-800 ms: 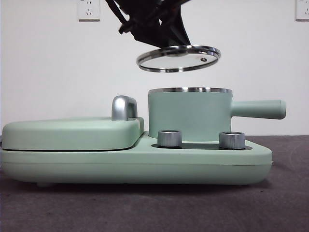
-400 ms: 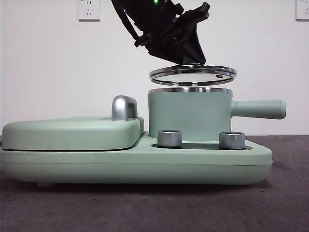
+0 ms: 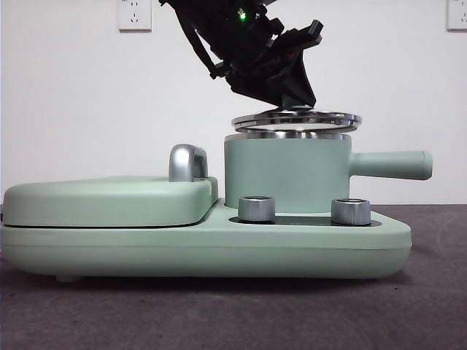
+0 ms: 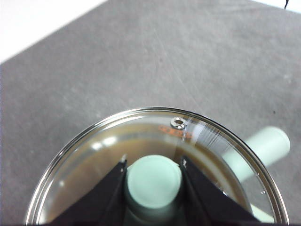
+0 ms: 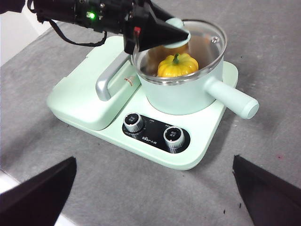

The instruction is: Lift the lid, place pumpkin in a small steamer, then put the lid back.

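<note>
Clamped on the mint-green knob, the left gripper (image 4: 153,186) holds the steel-rimmed glass lid (image 3: 296,121) just above the mint-green small steamer (image 3: 286,175); the yellow-orange ribbed pumpkin (image 5: 177,65) is seen inside. The right gripper (image 5: 155,188) is spread wide at the base appliance's (image 5: 94,101) front right.

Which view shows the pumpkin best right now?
The right wrist view: the pumpkin sits clearly inside the small steamer, under the lid. The front view hides it behind the steamer wall; the left wrist view shows only a brownish blur through glass.

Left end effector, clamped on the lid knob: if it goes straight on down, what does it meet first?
Probably the small steamer: the lid held by the left end effector hangs just above its steel rim and would seat there, over the pumpkin inside.
</note>
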Available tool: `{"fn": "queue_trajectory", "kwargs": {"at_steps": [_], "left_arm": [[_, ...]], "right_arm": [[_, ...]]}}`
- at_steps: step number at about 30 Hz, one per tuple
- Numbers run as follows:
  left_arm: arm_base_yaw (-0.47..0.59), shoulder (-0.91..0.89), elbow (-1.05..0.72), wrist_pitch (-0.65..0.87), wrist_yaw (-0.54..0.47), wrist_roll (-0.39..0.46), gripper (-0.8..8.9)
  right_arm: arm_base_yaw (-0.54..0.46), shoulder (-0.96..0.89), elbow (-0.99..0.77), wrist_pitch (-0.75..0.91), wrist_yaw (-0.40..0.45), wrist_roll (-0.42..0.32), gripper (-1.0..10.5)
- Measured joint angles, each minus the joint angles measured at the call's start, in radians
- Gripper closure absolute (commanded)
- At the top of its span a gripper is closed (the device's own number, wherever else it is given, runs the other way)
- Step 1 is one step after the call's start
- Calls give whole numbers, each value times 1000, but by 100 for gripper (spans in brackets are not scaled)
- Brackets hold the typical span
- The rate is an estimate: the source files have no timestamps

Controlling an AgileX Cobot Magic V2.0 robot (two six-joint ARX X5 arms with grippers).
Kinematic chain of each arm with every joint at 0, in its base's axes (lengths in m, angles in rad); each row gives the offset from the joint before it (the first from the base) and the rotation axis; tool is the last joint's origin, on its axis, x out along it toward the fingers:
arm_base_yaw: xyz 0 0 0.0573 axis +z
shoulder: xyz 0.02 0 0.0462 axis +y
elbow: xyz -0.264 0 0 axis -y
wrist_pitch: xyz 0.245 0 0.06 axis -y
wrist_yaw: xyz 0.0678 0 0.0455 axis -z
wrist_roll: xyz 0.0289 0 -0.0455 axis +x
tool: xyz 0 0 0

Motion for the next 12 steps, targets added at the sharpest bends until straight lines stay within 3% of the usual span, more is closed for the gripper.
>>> {"fn": "queue_trajectory", "kwargs": {"at_steps": [12], "left_arm": [[13,0,0,-26,-20,-9,804]], "right_arm": [[0,0,0,0,0,0,409]]}}
